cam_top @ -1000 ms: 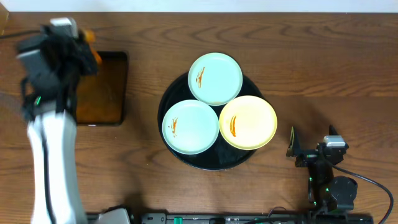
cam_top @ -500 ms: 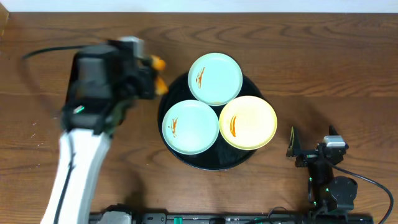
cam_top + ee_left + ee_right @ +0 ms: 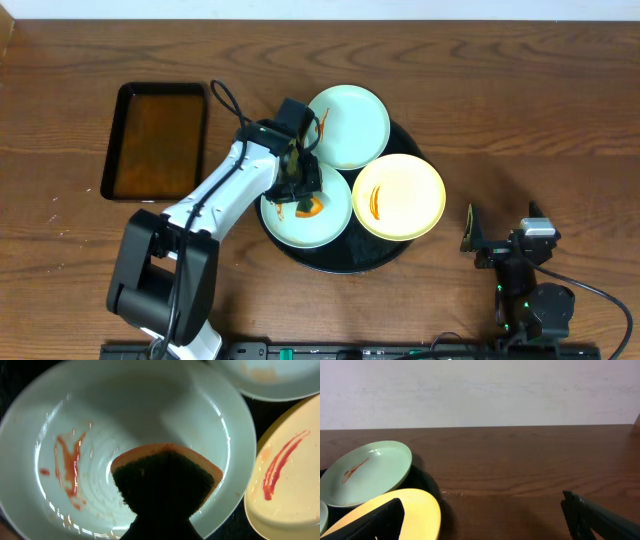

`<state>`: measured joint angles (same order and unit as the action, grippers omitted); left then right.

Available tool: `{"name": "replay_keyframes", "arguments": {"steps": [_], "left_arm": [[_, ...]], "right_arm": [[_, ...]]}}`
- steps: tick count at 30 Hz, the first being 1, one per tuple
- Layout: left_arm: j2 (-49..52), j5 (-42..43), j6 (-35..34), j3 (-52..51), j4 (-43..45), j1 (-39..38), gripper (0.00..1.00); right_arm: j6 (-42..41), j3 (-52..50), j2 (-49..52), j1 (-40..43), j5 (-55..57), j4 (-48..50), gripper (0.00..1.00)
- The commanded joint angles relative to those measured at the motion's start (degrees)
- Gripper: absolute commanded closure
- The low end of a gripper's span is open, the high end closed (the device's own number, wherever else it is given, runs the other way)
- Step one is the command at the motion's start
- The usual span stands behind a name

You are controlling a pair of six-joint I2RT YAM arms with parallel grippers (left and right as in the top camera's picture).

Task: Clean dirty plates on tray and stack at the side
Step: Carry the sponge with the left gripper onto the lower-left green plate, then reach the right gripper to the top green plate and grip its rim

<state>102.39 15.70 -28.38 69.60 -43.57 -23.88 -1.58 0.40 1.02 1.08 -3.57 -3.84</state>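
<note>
Left hand (image 3: 298, 180) is clamped on the sponge (image 3: 165, 485), its far edge set low over the middle of the near mint plate (image 3: 75, 420), a good spot to start scrubbing. The sauce smear (image 3: 70, 470) sits just beside it, unwiped. All three plates crowd the tray (image 3: 330, 262). The far mint plate (image 3: 350, 125) and the yellow plate (image 3: 400, 195) hang over its rim, both streaked. Right hand (image 3: 500, 240) is parked above the bench (image 3: 560, 120) edge, fingers apart and holding nothing. It's well clear, likely waiting to carry a cleaned plate aside.

three plates (image 3: 398, 196) on the tray (image 3: 335, 261)
</note>
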Motion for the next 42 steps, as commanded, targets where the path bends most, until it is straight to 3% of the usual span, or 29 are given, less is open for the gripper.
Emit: {"name": "replay_keyframes", "arguments": {"steps": [1,6,8,13,14,15,21,27,30,34,36,40,42], "left_arm": [[-0.46,-1.84,-3.89,-0.26,-1.25,-1.55,0.93],[-0.46,-1.92,-3.87,-0.46,-0.94,-3.32,0.89],[-0.46,-3.30,-3.87,-0.46,-0.70,-3.54,0.77],[-0.46,-6.16,-3.82,-0.46,-0.72,-3.52,0.62],[-0.46,-6.16,-3.82,-0.46,-0.70,-3.52,0.52],[-0.46,-6.16,-3.82,-0.46,-0.59,-3.52,0.49],[-3.02,-5.92,2.34,2.82,-2.56,-1.36,0.50],[-13.90,-5.97,5.14,6.51,-6.34,4.11,0.48],[-19.78,-6.16,5.68,6.49,-7.28,7.37,0.37],[-22.18,-6.84,5.68,6.49,-10.47,9.31,0.33],[-21.92,-8.55,5.66,6.49,-12.48,9.46,0.26],[-20.98,-12.07,5.68,6.36,-15.26,9.46,0.25],[-20.76,-13.03,5.66,6.34,-15.76,9.46,0.25]], "right_arm": [[-0.72,-0.04,-0.20,1.51,0.13,-0.24,0.01],[-0.72,-0.04,-0.20,1.51,0.13,-0.24,0.01],[-0.72,-0.04,-0.20,1.51,0.13,-0.24,0.01],[-0.72,-0.04,-0.20,1.51,0.13,-0.24,0.01],[-0.72,-0.04,-0.20,1.51,0.13,-0.24,0.01],[-0.72,-0.04,-0.20,1.51,0.13,-0.24,0.01],[-0.72,-0.04,-0.20,1.51,0.13,-0.24,0.01],[-0.72,-0.04,-0.20,1.51,0.13,-0.24,0.01],[-2.08,-0.04,-0.20,1.51,-0.59,4.37,0.01],[-7.17,-0.04,-0.20,1.51,-7.23,10.84,0.01],[-8.85,0.02,-0.20,1.51,-8.09,16.52,0.01],[-14.14,0.79,0.04,1.51,-24.74,31.74,0.01],[-16.24,3.48,1.14,1.51,-26.56,31.45,0.01]]}}
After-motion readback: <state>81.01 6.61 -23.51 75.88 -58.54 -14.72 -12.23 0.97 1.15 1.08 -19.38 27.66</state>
